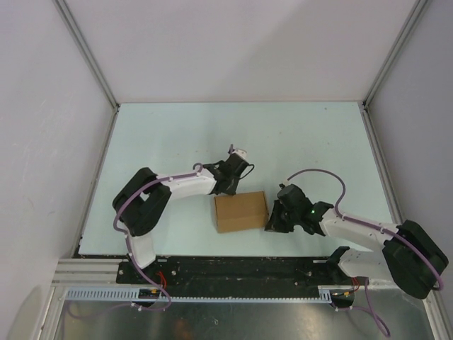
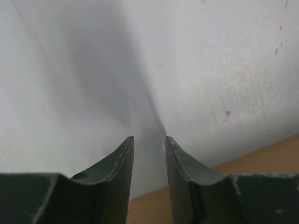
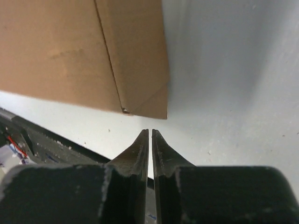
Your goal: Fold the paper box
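A pale table [image 1: 283, 134], closed in by white panels [image 1: 233, 42] on three sides, fills the overhead view. A dark mounting rail [image 1: 233, 270] runs across the lower part of the frame. The left arm [image 1: 180, 185] reaches from the lower left toward the centre, while the right arm [image 1: 361, 230] stretches in from the lower right.

Between them, just below the middle of the frame, sits the paper box [image 1: 241, 211]. It is a small rectangular block of plain brown cardboard resting on the table, turned slightly off square.

The left gripper [image 2: 148, 140] sits near the box's upper edge in the overhead view. Its wrist camera shows the two dark fingers [image 2: 119, 161] a narrow gap apart with nothing between them, their tips over bare table. A brown cardboard edge crosses the lower right corner of that frame. Whether the tips touch the surface cannot be told.

The right gripper [image 3: 150, 133] lies just beside the box's right side in the overhead view. Seen from its own wrist, the fingers are drawn almost together, leaving only a hairline slit and gripping nothing. A corner of the box fills the upper left of that frame, just beyond the tips and apart from them. A seam [image 3: 108, 56] runs down the cardboard face.
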Robot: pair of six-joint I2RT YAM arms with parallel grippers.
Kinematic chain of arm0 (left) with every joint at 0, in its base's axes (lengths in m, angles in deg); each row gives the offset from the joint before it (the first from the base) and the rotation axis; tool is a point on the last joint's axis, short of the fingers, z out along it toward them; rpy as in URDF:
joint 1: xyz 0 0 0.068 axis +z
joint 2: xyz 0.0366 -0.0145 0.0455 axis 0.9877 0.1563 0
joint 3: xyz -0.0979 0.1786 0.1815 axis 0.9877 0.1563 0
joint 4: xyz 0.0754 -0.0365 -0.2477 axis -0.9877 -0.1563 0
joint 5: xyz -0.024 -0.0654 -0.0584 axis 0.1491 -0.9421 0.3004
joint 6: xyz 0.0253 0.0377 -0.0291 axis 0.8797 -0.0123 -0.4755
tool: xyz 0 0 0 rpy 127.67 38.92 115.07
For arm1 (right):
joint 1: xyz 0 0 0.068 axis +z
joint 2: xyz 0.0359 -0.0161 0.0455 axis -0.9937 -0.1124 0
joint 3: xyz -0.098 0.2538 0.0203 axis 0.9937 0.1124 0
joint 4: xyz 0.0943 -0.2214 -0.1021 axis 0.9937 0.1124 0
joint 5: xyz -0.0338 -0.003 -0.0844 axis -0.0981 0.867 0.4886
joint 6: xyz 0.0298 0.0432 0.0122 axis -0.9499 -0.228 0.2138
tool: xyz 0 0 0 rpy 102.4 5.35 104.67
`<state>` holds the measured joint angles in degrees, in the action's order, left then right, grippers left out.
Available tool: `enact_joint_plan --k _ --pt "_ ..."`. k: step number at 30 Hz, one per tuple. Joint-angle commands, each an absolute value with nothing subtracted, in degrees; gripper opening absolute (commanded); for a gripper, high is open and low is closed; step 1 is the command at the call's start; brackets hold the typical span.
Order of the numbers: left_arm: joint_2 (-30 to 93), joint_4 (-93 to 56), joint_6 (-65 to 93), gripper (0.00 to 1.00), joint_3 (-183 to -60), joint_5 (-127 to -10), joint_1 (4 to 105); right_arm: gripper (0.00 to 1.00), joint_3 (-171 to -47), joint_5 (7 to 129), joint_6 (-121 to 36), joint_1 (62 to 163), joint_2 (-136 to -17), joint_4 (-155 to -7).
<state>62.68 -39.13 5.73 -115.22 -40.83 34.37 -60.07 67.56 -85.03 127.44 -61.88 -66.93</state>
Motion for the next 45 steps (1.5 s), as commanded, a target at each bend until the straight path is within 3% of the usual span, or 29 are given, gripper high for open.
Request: enact_joint_plan --k 1,22,30,45 --pt "57.56 -40.34 2.41 0.38 -111.98 -41.73 34.6 0.11 -64.16 73.35 -85.5 127.67 -63.43 -67.54" --pt "46.57 -40.17 -4.8 0.37 -101.43 -46.31 32.05 0.11 -71.89 77.48 -75.57 121.34 -73.1 -65.61" --pt "52.36 -40.17 0.21 0.38 -110.2 -40.85 32.66 0.1 -74.7 77.66 -73.72 120.11 -76.08 -64.12" --pt "58.17 -37.97 0.92 0.36 -112.42 -47.53 32.23 0.09 -76.73 78.36 -74.78 121.07 -79.16 -64.2"
